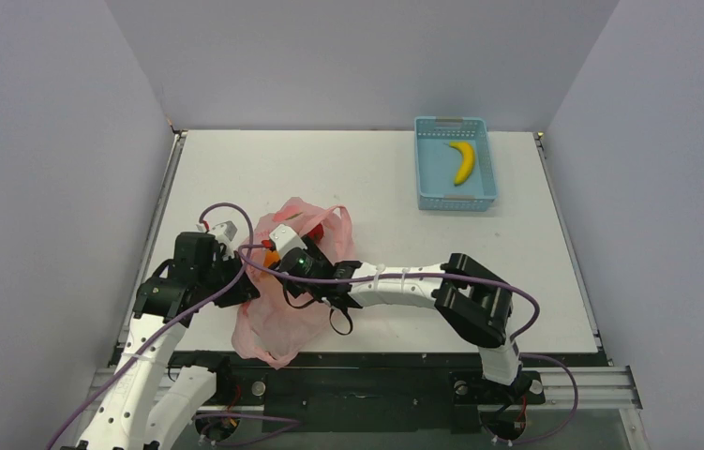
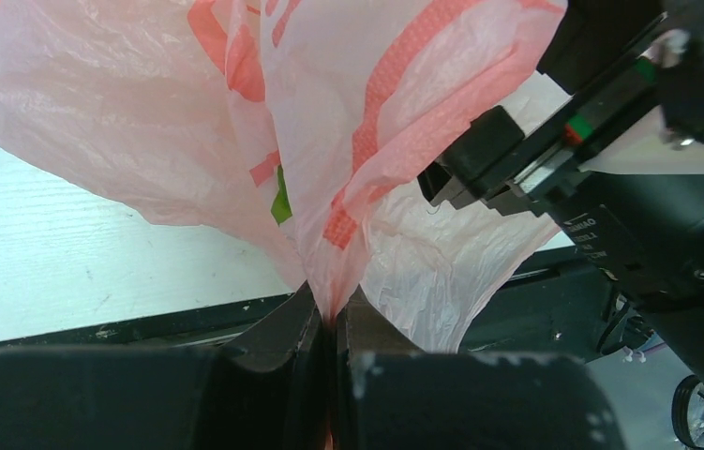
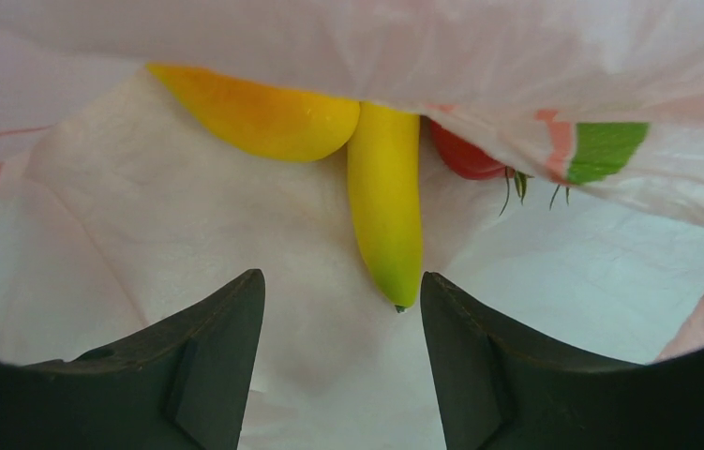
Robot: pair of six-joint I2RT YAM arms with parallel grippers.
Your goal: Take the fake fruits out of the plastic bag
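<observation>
While the left gripper is clenched on a gathered fold of the plastic bag, its jaws pressed together with the pink film squeezed between them, the right gripper sits inside the bag's mouth with its fingers spread apart and nothing between them. Seen from the right wrist, a yellow banana lies on the bag's inner film, running from 12 o'clock down toward the gap between the fingers, its greenish tip just beside the inner edge of one finger. Touching the banana's upper end at 10 o'clock is an orange-yellow mango-like fruit, and at 1 o'clock a red tomato shows partly from under a fold of the bag. From the top camera the bag lies crumpled at about 7 o'clock on the white table, with both arms meeting over it. A second banana lies in the light-blue basket at 1 o'clock on the table, well apart from the bag
</observation>
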